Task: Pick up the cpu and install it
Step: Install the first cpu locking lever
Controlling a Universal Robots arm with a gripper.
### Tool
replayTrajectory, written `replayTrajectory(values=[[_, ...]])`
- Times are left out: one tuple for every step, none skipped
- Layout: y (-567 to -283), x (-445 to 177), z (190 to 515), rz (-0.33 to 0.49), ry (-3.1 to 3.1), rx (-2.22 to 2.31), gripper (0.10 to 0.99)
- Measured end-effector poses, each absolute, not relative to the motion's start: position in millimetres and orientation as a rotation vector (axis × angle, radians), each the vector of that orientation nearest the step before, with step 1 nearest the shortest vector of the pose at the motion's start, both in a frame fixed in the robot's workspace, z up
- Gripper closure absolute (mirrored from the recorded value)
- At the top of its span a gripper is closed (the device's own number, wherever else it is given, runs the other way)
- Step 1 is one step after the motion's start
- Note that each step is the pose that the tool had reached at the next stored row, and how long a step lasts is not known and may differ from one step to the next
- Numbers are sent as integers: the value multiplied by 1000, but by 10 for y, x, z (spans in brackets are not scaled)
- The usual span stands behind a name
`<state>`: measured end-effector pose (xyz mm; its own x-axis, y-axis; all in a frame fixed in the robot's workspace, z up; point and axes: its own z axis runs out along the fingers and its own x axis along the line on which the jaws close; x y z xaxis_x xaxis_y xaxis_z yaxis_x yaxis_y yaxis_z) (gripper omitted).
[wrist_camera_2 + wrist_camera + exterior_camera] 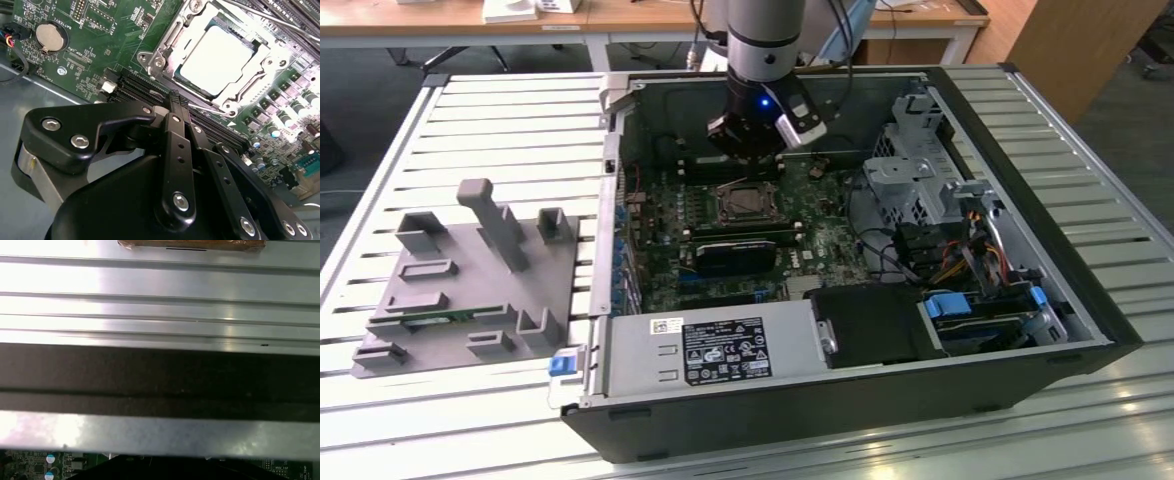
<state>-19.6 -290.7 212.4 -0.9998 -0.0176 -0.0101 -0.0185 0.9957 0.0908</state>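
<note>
Slatted metal table [480, 110] bears the case [854, 420]; tool [179, 107] clenched, empty.

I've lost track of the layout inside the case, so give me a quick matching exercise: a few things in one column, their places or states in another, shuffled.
Things:
1. cpu
2. coin battery
3. power supply box
4. grey fixture

Places or states:
A. on the slatted table, outside the case
B. seated in the motherboard socket
C. round, silver, on the green board
D. along the case's near edge, white labels up

Pairs: 1-B, 2-C, 3-D, 4-A
</note>
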Motion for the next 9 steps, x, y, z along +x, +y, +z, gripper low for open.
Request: replayTrajectory(values=[[-2906,-195,2119,142,3129,-28,980],[-2907,-194,2114,142,3129,-28,980],[-2907,-194,2110,142,3129,-28,980],[-2907,-194,2109,142,3129,-28,980],[-2907,-194,2107,142,3129,-28,980],[-2907,-193,2105,142,3129,-28,980],[-2907,-194,2103,142,3129,-28,980],[-2907,-194,2102,142,3129,-28,980],[-2907,-194,2101,142,3129,-28,980]])
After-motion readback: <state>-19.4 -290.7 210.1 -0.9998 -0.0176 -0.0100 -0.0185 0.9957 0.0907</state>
